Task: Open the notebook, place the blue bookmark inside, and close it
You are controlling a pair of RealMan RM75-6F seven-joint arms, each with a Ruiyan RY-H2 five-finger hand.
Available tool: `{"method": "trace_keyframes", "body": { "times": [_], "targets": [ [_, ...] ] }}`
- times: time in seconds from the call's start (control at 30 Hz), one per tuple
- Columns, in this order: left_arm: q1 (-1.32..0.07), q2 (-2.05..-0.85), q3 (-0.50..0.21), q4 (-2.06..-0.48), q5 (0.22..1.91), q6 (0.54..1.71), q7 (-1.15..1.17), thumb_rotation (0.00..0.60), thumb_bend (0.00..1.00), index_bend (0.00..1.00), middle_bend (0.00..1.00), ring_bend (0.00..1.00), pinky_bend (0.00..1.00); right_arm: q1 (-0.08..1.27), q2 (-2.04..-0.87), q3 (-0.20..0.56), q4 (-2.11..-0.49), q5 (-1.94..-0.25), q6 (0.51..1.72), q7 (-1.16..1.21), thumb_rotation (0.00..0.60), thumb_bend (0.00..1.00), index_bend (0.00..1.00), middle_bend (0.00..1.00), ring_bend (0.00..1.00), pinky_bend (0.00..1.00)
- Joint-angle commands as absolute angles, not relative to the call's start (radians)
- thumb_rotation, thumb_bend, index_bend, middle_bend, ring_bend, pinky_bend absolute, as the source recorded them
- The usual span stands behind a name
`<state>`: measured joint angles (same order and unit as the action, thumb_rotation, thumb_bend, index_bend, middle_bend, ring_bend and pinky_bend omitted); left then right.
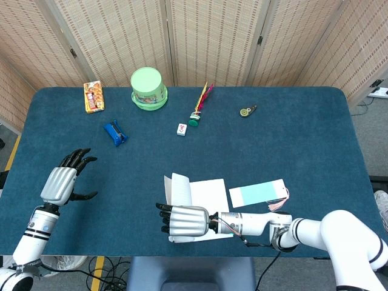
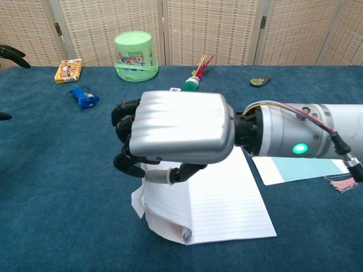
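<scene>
The notebook (image 1: 206, 193) lies open near the table's front edge, its lined page (image 2: 218, 204) facing up. Its cover (image 1: 179, 189) stands turned over to the left and curls beneath my right hand (image 1: 182, 221). That hand (image 2: 176, 133) grips the cover with curled fingers, the thumb against the paper. The blue bookmark (image 1: 257, 194) with a pink tassel (image 2: 343, 184) lies flat on the cloth just right of the notebook, untouched. Far to the left my left hand (image 1: 60, 182) hovers with its fingers spread and nothing in it; only its fingertips (image 2: 11, 54) show in the chest view.
Along the back of the table stand a green tub (image 1: 149, 88), an orange box (image 1: 93, 97), a feathered shuttlecock (image 1: 200, 103) and a small round tool (image 1: 247, 111). A blue packet (image 1: 114, 133) and a white tile (image 1: 181, 129) lie nearer the middle.
</scene>
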<state>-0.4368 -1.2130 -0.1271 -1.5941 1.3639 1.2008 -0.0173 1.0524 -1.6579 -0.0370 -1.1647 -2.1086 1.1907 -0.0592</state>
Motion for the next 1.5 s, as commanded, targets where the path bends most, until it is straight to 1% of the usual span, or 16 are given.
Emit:
{"method": "trace_keyframes", "body": {
  "times": [0.03, 0.43, 0.8, 0.97, 1.17, 1.23, 1.27, 1.3, 1.33, 1.37, 1.5],
  "targets": [
    [-0.437, -1.213, -0.127, -1.592, 1.362, 1.199, -0.018, 0.600, 0.13, 0.22, 0.09, 0.06, 0.15, 1.078, -1.702, -0.026, -1.114, -2.097, 1.197, -0.019, 0.600, 0.46, 0.89, 0.60, 0.42, 0.25],
    [-0.430, -1.211, -0.125, -1.584, 1.359, 1.199, -0.026, 0.600, 0.13, 0.22, 0.09, 0.06, 0.15, 1.141, -1.816, -0.036, -0.976, -2.060, 1.149, 0.046, 0.600, 0.40, 0.89, 0.56, 0.41, 0.28],
    [-0.425, -1.212, -0.125, -1.576, 1.357, 1.198, -0.031, 0.600, 0.13, 0.22, 0.09, 0.06, 0.15, 1.185, -1.886, -0.028, -0.865, -2.012, 1.121, 0.074, 0.600, 0.39, 0.89, 0.56, 0.41, 0.28],
    [-0.423, -1.212, -0.125, -1.574, 1.357, 1.199, -0.034, 0.600, 0.13, 0.22, 0.09, 0.06, 0.15, 1.203, -1.915, -0.030, -0.824, -1.993, 1.103, 0.079, 0.600, 0.32, 0.88, 0.53, 0.39, 0.28],
    [-0.419, -1.211, -0.124, -1.569, 1.357, 1.199, -0.039, 0.600, 0.13, 0.22, 0.09, 0.06, 0.15, 1.213, -1.931, -0.041, -0.791, -1.971, 1.074, 0.068, 0.600, 0.29, 0.85, 0.51, 0.37, 0.28],
    [-0.419, -1.212, -0.124, -1.568, 1.357, 1.200, -0.040, 0.600, 0.13, 0.22, 0.09, 0.06, 0.15, 1.211, -1.934, -0.038, -0.788, -1.960, 1.074, 0.064, 0.600, 0.22, 0.78, 0.47, 0.35, 0.28],
    [-0.419, -1.212, -0.124, -1.567, 1.358, 1.200, -0.041, 0.600, 0.13, 0.22, 0.09, 0.06, 0.15, 1.209, -1.937, -0.033, -0.786, -1.952, 1.078, 0.061, 0.600, 0.17, 0.72, 0.45, 0.33, 0.28],
    [-0.419, -1.212, -0.124, -1.566, 1.358, 1.199, -0.040, 0.600, 0.13, 0.22, 0.09, 0.06, 0.15, 1.208, -1.940, -0.029, -0.785, -1.944, 1.078, 0.060, 0.600, 0.15, 0.68, 0.43, 0.32, 0.28],
    [-0.419, -1.212, -0.124, -1.566, 1.357, 1.198, -0.040, 0.600, 0.13, 0.22, 0.09, 0.06, 0.15, 1.208, -1.942, -0.023, -0.784, -1.935, 1.075, 0.056, 0.600, 0.11, 0.61, 0.40, 0.30, 0.28],
    [-0.419, -1.212, -0.124, -1.566, 1.357, 1.198, -0.040, 0.600, 0.13, 0.22, 0.09, 0.06, 0.15, 1.207, -1.945, -0.013, -0.783, -1.924, 1.077, 0.044, 0.600, 0.08, 0.52, 0.37, 0.27, 0.27],
    [-0.419, -1.210, -0.126, -1.567, 1.357, 1.200, -0.040, 0.600, 0.13, 0.22, 0.09, 0.06, 0.15, 1.196, -1.950, 0.013, -0.799, -1.884, 1.079, 0.020, 0.600, 0.02, 0.24, 0.25, 0.19, 0.24]
  ]
}}
